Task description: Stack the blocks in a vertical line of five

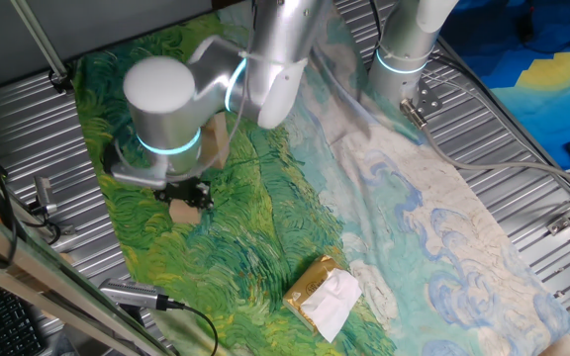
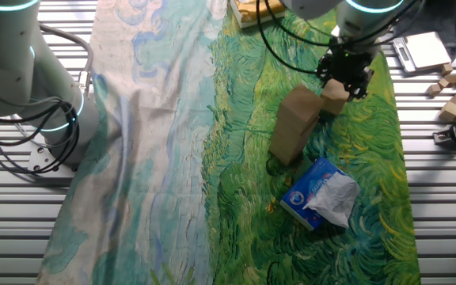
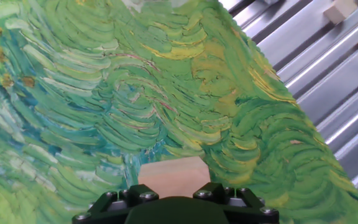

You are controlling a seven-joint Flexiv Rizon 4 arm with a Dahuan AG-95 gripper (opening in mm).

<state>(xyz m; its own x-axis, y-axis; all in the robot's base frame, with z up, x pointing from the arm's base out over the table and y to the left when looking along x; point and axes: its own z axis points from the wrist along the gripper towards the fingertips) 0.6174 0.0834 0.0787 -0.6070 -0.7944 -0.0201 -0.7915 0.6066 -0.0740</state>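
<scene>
I have the arm (image 1: 255, 69) reaching in from twelve o'clock in one fixed view, elbow bent, wrist (image 1: 166, 109) turned straight down. The gripper (image 2: 343, 79) hangs low over the cloth with its jaws closed on a block (image 3: 174, 177). In the hand view the block sits at six o'clock, between the fingers (image 3: 107, 202), only partly visible.

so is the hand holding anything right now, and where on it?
Yes: the hand grips one light tan wooden cube by its upper opposite sides, beside the stack of blocks.
</scene>
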